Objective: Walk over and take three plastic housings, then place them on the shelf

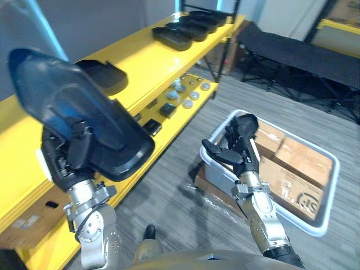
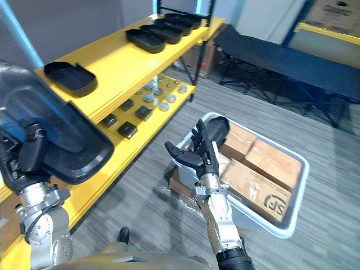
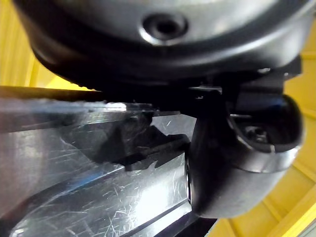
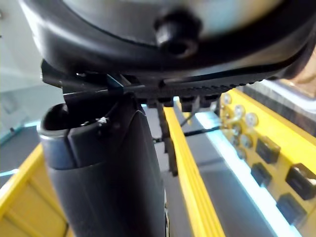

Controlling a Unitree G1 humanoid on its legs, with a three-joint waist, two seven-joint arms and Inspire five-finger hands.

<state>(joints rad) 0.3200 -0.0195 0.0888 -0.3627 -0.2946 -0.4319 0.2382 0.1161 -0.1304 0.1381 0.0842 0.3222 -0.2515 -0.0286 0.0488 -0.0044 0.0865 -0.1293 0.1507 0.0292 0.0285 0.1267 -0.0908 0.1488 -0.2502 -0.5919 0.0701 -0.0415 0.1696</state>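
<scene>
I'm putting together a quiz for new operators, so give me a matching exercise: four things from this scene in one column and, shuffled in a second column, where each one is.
Things
1. tilted black housing
2. lone black housing
3. cardboard boxes
4. small round parts

Places
A. inside the white bin
B. on the lower level of the yellow shelf
C. gripped by the left hand
D. on the shelf's top level, apart from the far row of housings

Pairs: 1-C, 2-D, 3-A, 4-B
</scene>
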